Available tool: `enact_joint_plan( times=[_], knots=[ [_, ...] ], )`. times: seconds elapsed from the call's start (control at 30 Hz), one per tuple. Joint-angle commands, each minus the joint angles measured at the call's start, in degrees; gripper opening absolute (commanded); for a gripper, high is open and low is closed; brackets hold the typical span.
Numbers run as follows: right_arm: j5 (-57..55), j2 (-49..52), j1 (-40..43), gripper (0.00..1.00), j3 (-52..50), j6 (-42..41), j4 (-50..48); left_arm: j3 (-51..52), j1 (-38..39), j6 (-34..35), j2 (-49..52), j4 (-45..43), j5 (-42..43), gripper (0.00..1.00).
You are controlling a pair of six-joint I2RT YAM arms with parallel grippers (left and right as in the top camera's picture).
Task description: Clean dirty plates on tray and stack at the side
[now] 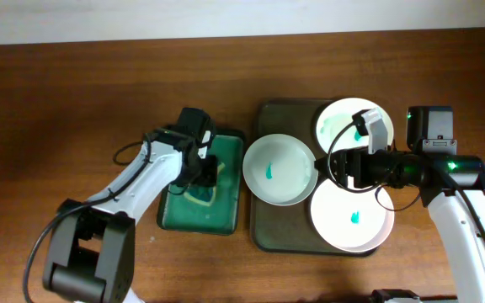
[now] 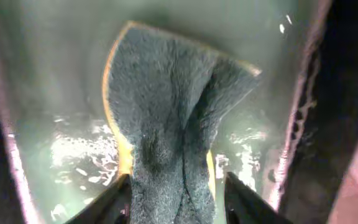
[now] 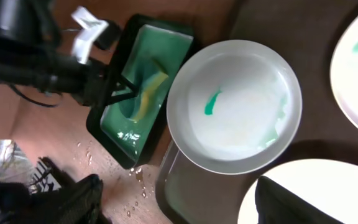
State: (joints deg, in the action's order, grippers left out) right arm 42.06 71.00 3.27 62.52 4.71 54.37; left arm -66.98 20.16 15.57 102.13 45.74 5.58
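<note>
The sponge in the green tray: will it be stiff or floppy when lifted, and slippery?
Probably floppy: the sponge creases down its middle where the left gripper pinches it. Likely wet and heavier than it looks, since liquid glistens in the green tray around it; it may drip. Its fuzzy surface should resist slipping.

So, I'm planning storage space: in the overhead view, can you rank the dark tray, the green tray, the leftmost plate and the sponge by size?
Largest to smallest:
1. dark tray
2. green tray
3. leftmost plate
4. sponge, only partly visible but clearly the smallest
</note>
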Motion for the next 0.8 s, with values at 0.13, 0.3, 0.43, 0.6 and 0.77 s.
enact_joint_plan(
  times=[0.13,0.3,0.43,0.6,0.77],
  knots=[
    [-9.4,0.3,-0.3,0.73,1.0,-4.4,2.2,1.4,0.4,0.2,-0.7,-6.4,-7.1,0.47],
    [-9.4,0.7,-0.3,0.72,1.0,-4.4,3.1,3.2,1.2,0.2,5.1,-11.5,-2.2,0.25],
    [-12.2,0.7,-0.3,0.68,1.0,-4.4,4.9,2.5,1.0,-0.3,5.3,-9.8,-0.5,0.00],
    [-19.5,1.7,-0.3,0.66,1.0,-8.2,4.4,-2.5,1.0,-0.7,1.6,-5.1,-0.9,0.00],
    [-19.4,8.9,-0.3,0.51,1.0,-8.2,4.1,-5.8,1.0,-2.4,-2.1,-1.0,-0.9,0.00]
  ],
)
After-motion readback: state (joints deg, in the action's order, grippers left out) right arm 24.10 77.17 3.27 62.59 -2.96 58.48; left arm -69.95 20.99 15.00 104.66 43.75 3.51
